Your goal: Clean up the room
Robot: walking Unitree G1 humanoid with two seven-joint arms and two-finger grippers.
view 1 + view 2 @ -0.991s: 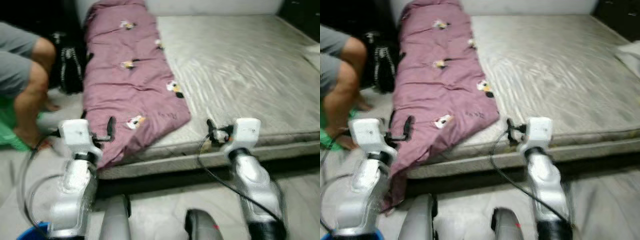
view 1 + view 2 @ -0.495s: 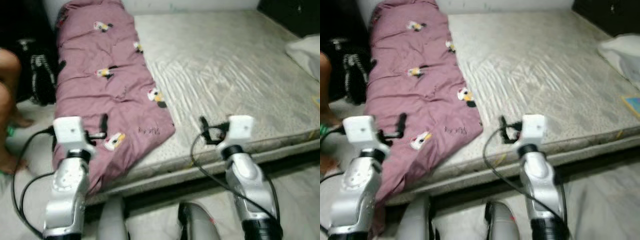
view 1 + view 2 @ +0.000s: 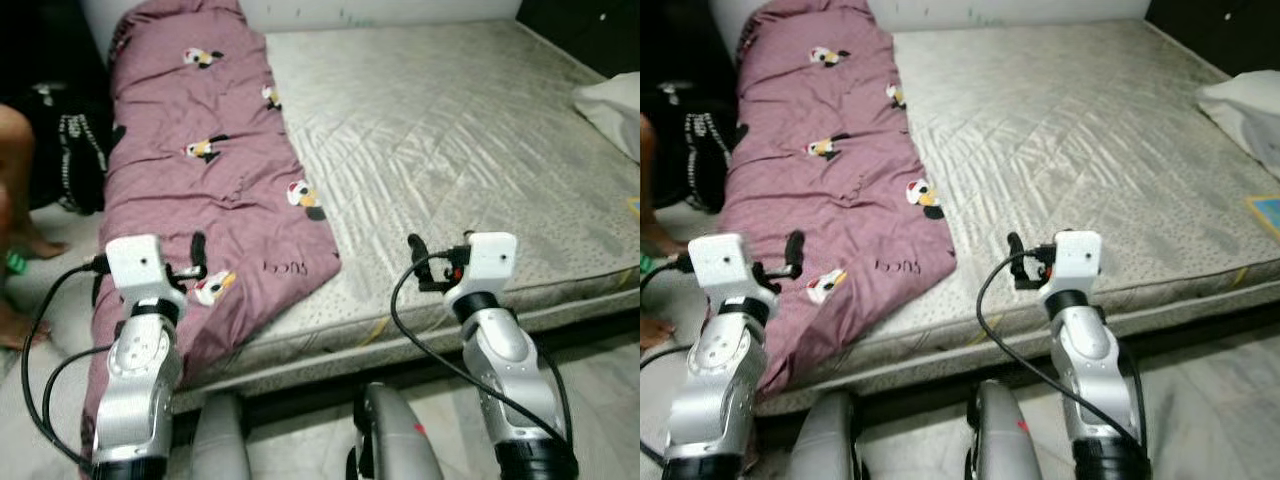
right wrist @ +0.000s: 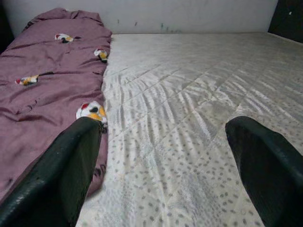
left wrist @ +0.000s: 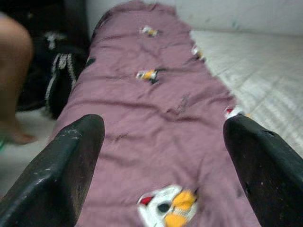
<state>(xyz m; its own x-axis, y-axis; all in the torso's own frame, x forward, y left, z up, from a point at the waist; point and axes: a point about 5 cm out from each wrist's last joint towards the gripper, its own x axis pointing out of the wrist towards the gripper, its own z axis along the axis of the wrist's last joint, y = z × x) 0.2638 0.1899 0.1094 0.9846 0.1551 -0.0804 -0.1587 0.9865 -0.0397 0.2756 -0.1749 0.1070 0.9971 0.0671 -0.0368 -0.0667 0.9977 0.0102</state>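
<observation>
**Both grippers raised at the foot of the bed, holding nothing**

A bare quilted mattress (image 3: 470, 130) fills the middle of the scene. A purple quilt (image 3: 200, 170) with small cartoon bird prints lies lengthwise along its left side, running from the head of the bed down to the near edge, where its lower corner hangs over the side toward the floor.

The left gripper (image 3: 196, 258) is held up over the near end of the quilt, just above the fabric by one of the bird prints. In the left wrist view its two black fingers (image 5: 71, 165) stand wide apart with only the quilt seen between them.

The right gripper (image 3: 418, 262) is raised over the bare mattress near its front edge, to the right of the quilt's corner. Its fingers (image 4: 61, 175) are also spread wide and hold nothing.

A white pillow (image 3: 612, 108) lies at the right edge of the mattress. On the floor to the left of the bed, a person's bare leg (image 3: 14, 180) shows beside a black bag (image 3: 70, 160).
</observation>
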